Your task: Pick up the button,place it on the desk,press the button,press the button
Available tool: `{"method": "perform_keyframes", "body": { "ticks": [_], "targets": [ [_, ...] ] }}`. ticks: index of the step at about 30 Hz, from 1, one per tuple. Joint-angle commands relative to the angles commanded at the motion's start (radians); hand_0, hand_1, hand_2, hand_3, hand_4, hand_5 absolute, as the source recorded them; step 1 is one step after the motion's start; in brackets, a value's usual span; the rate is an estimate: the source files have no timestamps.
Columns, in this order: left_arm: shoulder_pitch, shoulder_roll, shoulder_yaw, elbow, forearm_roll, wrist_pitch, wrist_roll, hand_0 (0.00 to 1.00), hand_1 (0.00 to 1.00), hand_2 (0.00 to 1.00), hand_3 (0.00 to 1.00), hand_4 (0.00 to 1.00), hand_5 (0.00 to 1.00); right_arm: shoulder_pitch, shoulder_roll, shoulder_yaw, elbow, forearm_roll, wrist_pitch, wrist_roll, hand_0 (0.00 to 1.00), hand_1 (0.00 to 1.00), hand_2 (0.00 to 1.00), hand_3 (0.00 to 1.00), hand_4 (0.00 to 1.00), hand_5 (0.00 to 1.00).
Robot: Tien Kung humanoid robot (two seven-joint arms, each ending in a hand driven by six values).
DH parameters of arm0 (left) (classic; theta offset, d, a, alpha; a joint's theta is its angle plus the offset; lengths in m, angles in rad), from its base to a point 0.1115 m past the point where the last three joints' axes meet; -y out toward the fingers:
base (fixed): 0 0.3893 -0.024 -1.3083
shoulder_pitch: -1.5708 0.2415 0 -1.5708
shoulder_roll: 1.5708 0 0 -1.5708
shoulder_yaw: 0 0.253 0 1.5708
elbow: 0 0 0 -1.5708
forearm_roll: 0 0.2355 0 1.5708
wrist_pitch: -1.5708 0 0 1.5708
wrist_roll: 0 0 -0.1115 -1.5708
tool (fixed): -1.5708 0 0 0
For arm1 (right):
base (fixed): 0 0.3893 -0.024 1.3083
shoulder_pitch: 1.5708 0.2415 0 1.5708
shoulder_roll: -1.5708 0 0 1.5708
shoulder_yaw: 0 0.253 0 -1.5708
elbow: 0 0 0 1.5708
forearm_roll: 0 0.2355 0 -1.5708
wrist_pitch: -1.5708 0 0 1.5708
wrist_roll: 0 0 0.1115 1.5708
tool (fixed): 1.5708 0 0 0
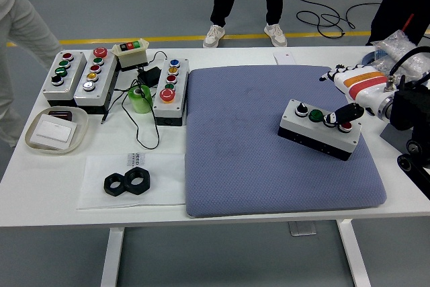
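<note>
Grey-lidded, the button box (320, 129) lies on the blue mat (269, 146), right of centre, long axis slanting down-right; our right hand (349, 113) hovers over its right end, one finger extended, holding nothing; we judge it nearest.

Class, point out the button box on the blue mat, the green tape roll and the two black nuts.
Button box (316, 132): head view, white top face.
Tape roll (140, 99): head view, green side.
Nuts (127, 183): head view, where the two meet.
</note>
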Motion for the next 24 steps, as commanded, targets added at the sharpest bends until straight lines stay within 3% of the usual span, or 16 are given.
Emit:
{"method": "perform_keyframes", "body": {
  "ticks": [24],
  "targets": [
    [-0.008, 0.001, 0.017, 0.000, -0.019, 0.000, 0.000, 0.736, 0.897, 0.970, 0.771, 0.575, 0.998, -0.023, 0.060, -0.007, -0.026, -0.007, 0.010, -0.002, 0.910, 0.878, 0.909, 0.919, 0.909, 0.447]
  ]
}}
